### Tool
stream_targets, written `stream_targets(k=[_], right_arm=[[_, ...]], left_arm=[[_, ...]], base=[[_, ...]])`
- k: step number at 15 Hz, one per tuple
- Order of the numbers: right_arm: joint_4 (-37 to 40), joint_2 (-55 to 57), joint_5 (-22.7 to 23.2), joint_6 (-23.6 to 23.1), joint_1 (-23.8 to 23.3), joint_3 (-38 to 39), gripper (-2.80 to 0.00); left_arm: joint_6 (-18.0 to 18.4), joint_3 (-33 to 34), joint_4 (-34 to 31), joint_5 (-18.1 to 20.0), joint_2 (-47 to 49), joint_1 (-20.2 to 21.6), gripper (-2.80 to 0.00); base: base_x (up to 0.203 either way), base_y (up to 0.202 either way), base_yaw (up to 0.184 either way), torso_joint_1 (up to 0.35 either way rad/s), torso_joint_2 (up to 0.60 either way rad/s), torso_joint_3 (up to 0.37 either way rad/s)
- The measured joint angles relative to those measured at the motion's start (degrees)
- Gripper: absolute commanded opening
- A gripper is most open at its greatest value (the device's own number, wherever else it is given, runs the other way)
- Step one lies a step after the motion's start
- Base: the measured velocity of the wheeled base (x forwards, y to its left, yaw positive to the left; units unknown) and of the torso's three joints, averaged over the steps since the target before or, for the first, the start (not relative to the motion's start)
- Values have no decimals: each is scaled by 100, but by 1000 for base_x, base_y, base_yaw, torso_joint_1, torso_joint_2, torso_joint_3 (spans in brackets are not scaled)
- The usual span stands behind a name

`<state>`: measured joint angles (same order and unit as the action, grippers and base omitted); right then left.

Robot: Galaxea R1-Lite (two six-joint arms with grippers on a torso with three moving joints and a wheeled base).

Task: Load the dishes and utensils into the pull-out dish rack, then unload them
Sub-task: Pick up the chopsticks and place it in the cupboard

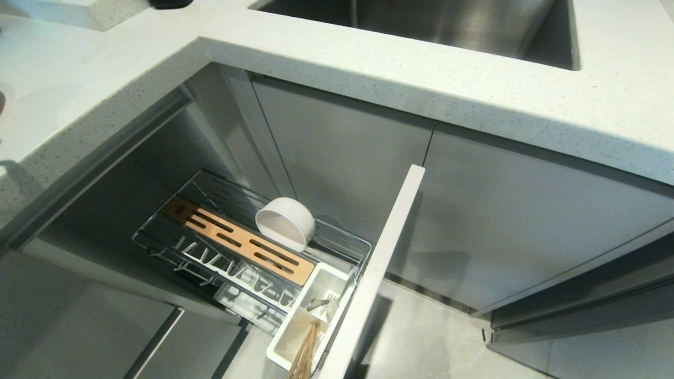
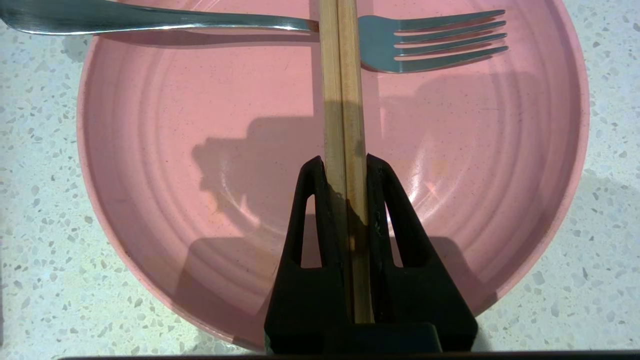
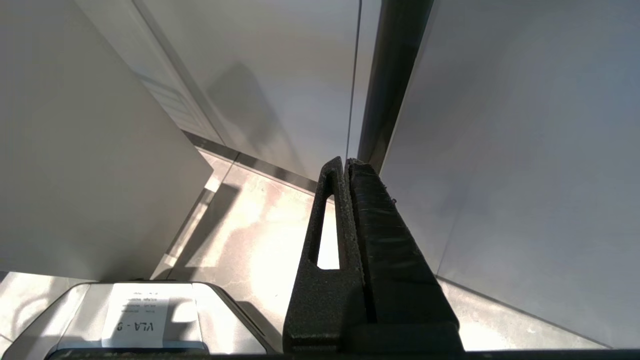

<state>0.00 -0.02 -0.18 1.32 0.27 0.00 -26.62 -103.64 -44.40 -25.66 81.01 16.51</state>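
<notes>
My left gripper (image 2: 344,160) is shut on a pair of light wooden chopsticks (image 2: 342,90) that run out between its fingers, just above a wide pink plate (image 2: 200,150) on the speckled counter. A silver fork (image 2: 430,42) lies across the plate's far side, under the chopsticks. In the head view the pull-out dish rack (image 1: 363,247) stands drawn out below the counter. A white bowl (image 1: 287,221) rests tilted in it beside the wooden strip (image 1: 242,239). Its white caddy (image 1: 295,326) holds wooden sticks (image 1: 303,352) and a metal utensil (image 1: 317,303). My right gripper (image 3: 345,161) is shut on nothing, well above the floor.
The rack's pale front panel (image 1: 379,263) stands edge-on beside the caddy. Grey cabinet doors (image 1: 500,221) lie behind it, and a steel sink (image 1: 447,26) is set in the white countertop (image 1: 368,63) above. Neither arm shows in the head view.
</notes>
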Motion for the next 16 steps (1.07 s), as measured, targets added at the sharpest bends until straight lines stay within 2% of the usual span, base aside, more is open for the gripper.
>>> stream_targets(k=[5,7,11,16], right_arm=[[0,0,0,0,0,0,-280],[0,0,0,0,0,0,-280],[0,0,0,0,0,0,-280],[0,0,0,0,0,0,-280]], left_arm=[[-20,4,267,0,-271,-15,-280],[-62,38,441,37,-504,-192,-280],[-516,146,541,161,-1021,-1236,-280],[-838,475,534,216,-1503,-3076,-280]], base=[[0,0,0,0,0,0],[0,0,0,0,0,0],[0,0,0,0,0,0],[0,0,0,0,0,0]])
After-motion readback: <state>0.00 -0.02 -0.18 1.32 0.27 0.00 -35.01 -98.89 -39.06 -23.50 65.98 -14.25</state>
